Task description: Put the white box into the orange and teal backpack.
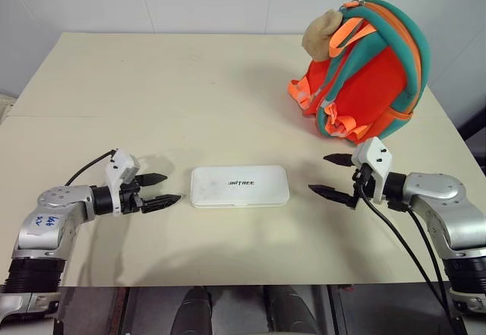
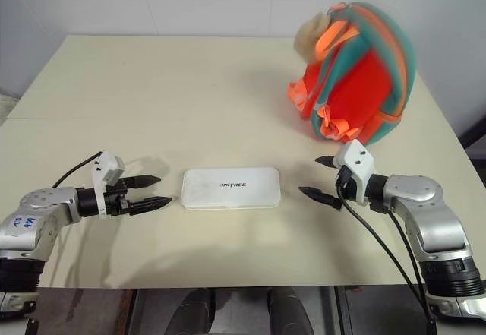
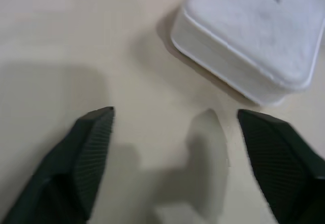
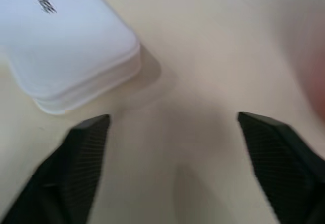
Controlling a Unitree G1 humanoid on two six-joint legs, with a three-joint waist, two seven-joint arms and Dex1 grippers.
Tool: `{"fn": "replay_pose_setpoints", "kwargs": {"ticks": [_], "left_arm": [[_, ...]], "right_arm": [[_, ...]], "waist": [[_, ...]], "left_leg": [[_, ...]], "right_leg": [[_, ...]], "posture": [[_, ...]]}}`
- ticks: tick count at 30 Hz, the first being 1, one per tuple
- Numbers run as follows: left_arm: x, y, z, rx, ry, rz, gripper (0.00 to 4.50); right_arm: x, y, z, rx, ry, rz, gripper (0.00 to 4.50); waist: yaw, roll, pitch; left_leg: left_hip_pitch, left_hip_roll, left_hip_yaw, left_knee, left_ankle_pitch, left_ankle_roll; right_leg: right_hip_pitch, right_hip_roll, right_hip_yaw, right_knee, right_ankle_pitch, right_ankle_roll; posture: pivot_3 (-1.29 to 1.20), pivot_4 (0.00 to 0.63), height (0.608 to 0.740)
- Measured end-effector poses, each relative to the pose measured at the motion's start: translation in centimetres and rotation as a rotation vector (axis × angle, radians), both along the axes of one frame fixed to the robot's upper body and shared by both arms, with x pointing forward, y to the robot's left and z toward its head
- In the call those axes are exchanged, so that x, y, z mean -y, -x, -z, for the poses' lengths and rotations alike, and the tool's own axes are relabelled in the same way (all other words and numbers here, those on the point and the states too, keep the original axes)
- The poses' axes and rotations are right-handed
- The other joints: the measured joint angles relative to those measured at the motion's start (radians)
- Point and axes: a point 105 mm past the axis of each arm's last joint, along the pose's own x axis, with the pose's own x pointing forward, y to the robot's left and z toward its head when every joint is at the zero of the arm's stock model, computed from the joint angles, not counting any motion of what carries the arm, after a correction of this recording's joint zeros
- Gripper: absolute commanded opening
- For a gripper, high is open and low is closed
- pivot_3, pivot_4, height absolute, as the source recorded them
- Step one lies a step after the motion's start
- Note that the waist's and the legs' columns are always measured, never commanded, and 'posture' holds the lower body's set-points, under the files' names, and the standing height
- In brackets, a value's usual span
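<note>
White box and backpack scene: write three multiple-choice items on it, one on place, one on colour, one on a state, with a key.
1. Where does the white box lie?
A. On the table between the two claws
B. Inside the backpack
C. On the floor

2. What colours is the backpack?
A. Black and grey
B. Orange and teal
C. Yellow and purple

3. How do the left claw and right claw stand?
A. Both shut on the box
B. One holds a strap
C. Both open, holding nothing

Key: 1 A, the box lies flat between the claws, touching neither. 2 B, orange body with teal trim. 3 C, fingers spread, nothing between them.
</note>
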Motion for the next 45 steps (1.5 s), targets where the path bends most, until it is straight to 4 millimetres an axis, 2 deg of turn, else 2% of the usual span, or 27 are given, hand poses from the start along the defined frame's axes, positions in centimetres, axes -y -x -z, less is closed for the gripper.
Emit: {"fn": "replay_pose_setpoints", "kwargs": {"ticks": [9,17,27,34,45], "left_arm": [[0.7,0.8,-0.7,-0.216,0.166,0.036,4.49],[3.2,-0.2,-0.8,-0.315,0.28,0.077,4.49],[4.5,-0.9,-0.9,-0.457,0.328,0.087,4.49],[5.7,-1.6,-0.7,-0.491,0.349,0.129,4.49],[7.3,-2.0,-0.8,-0.596,0.413,0.145,4.49]], "right_arm": [[-2.1,1.6,-0.6,-0.142,-0.064,-0.07,4.5],[-2.9,2.0,1.5,-0.242,-0.008,-0.075,4.5],[-3.8,1.7,1.7,-0.238,0.01,-0.092,4.5],[-4.4,2.1,1.5,-0.252,-0.005,-0.144,4.5],[-4.4,2.0,1.3,-0.246,-0.015,-0.136,4.5]], "waist": [[0.004,0.0,0.0],[0.006,0.0,0.0],[0.008,0.0,0.0],[0.03,0.0,0.0],[0.032,0.002,-0.002]], "left_leg": [[-0.002,0.0,0.0,-0.001,-0.001,-0.001],[-0.002,0.0,0.0,-0.001,-0.001,-0.001],[-0.002,-0.001,0.0,0.0,-0.001,-0.001],[-0.002,-0.001,0.0,0.0,-0.001,-0.001],[-0.002,-0.002,-0.001,0.002,-0.001,-0.001]], "right_leg": [[-0.001,0.0,0.0,-0.003,0.0,0.0],[-0.001,0.0,-0.001,-0.003,0.0,0.0],[-0.001,-0.001,-0.001,-0.002,0.0,0.0],[0.0,-0.001,-0.001,-0.003,0.0,0.0],[0.002,-0.002,-0.001,-0.003,0.0,0.001]], "posture": [[0.0,0.15,0.74],[0.0,0.15,0.74],[0.0,0.15,0.74],[0.0,0.15,0.74],[0.0,0.15,0.74]]}}
